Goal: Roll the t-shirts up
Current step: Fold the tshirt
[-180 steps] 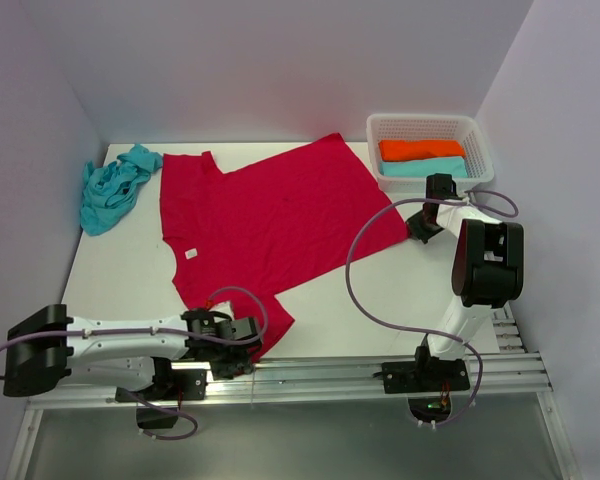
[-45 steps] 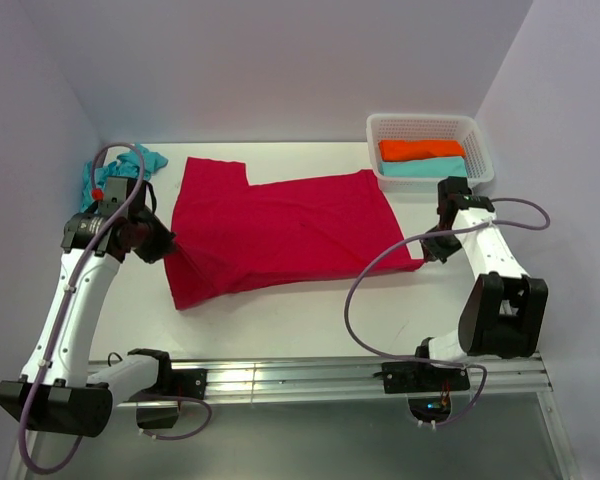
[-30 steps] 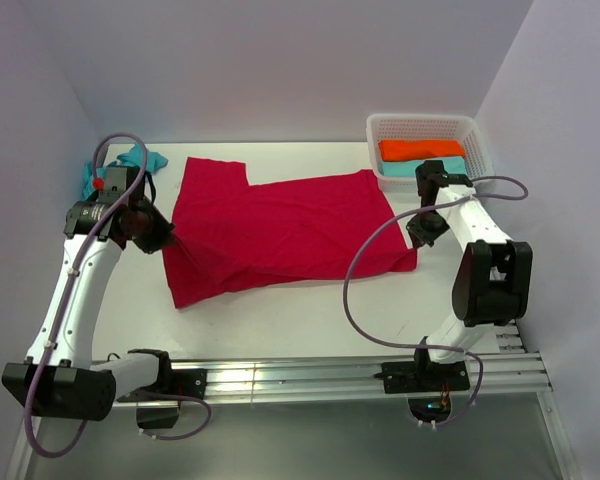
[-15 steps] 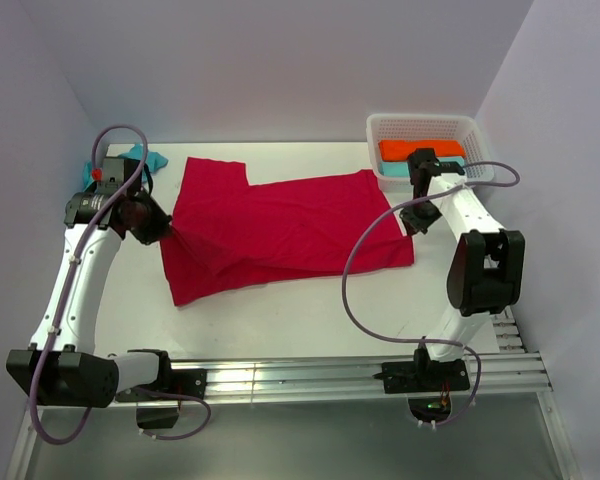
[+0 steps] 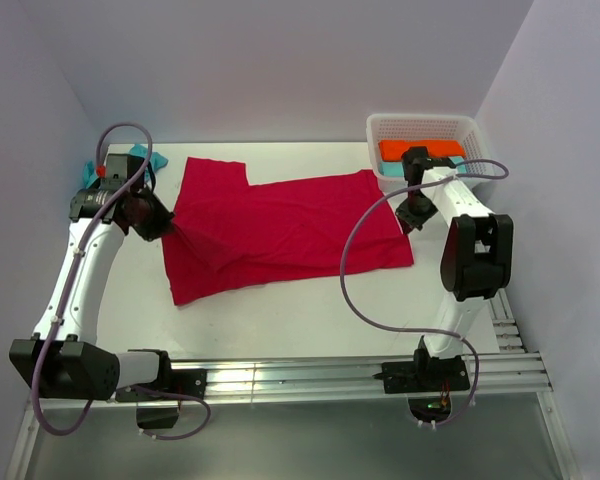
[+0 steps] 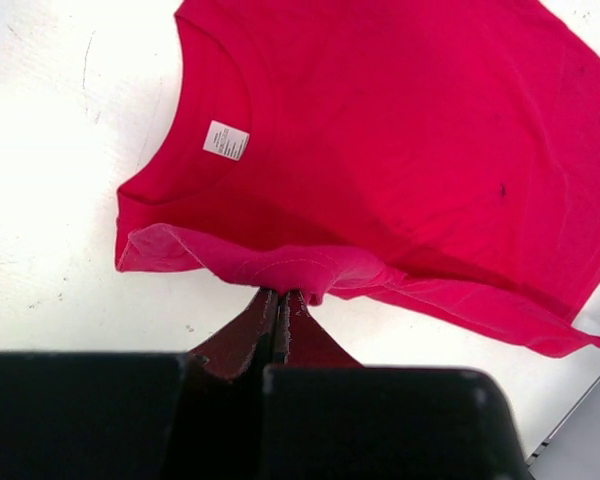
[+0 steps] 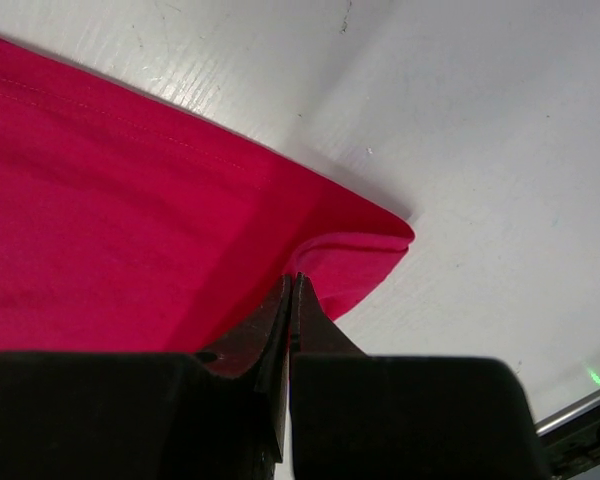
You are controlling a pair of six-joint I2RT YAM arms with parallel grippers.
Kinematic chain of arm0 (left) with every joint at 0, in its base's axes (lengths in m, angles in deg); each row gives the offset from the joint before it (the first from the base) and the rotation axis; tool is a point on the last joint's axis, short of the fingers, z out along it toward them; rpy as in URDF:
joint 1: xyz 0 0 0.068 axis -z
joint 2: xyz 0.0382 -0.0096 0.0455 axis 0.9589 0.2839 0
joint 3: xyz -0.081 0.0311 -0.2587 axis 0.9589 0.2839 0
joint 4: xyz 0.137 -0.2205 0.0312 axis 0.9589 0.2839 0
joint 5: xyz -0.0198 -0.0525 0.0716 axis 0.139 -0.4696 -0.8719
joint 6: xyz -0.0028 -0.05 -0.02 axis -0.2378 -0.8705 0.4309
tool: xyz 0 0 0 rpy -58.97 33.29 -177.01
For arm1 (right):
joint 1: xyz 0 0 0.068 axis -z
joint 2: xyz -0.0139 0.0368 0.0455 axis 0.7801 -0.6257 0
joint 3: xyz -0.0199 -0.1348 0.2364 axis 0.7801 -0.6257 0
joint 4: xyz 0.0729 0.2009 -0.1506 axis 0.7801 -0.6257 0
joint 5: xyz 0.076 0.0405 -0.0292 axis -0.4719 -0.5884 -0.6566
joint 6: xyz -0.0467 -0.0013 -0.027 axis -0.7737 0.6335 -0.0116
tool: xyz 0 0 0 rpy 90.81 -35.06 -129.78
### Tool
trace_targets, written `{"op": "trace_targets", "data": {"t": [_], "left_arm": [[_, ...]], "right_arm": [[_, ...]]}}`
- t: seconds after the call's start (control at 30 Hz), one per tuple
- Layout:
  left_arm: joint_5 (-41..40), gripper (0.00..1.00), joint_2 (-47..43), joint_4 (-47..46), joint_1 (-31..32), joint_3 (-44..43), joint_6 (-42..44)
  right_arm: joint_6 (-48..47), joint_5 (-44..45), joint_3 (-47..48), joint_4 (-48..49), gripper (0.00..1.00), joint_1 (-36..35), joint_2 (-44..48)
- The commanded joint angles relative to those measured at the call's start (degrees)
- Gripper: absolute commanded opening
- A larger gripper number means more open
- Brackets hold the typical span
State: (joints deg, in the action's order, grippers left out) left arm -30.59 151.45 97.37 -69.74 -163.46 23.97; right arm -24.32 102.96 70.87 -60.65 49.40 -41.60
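Note:
A crimson-red t-shirt (image 5: 280, 230) lies partly folded across the middle of the white table. My left gripper (image 5: 158, 226) is shut on its left edge, lifting a fold of fabric (image 6: 280, 272) well above the table; the collar label (image 6: 226, 140) shows beyond. My right gripper (image 5: 410, 216) is shut on the shirt's right edge, pinching a folded corner (image 7: 355, 258). A turquoise t-shirt (image 5: 140, 158) lies crumpled at the far left, mostly hidden behind my left arm. An orange t-shirt (image 5: 395, 149) lies folded in the basket, partly hidden by my right arm.
A white perforated basket (image 5: 420, 125) stands at the far right corner. White walls enclose the table on three sides. The aluminium rail (image 5: 310, 375) with both arm bases runs along the near edge.
Six seconds ago the shirt lay spread flat. The left gripper has since carried its near edge toward the back, folding it. In the last second the right gripper moved left and back; the left crept back.

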Motion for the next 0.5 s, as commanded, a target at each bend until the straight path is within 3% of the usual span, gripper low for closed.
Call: {"op": "trace_targets", "data": {"t": [0.0,0.47], "left_arm": [[-0.5,0.00,0.0,-2.5,-0.3,-0.2,1.6],[-1.2,0.00,1.9,-3.8,-0.4,0.6,2.3]], "right_arm": [[-0.2,0.3,2.8,0.5,0.00,-0.3,-0.6],[-0.2,-0.3,5.1,1.1,0.00,-0.7,-3.0]]}}
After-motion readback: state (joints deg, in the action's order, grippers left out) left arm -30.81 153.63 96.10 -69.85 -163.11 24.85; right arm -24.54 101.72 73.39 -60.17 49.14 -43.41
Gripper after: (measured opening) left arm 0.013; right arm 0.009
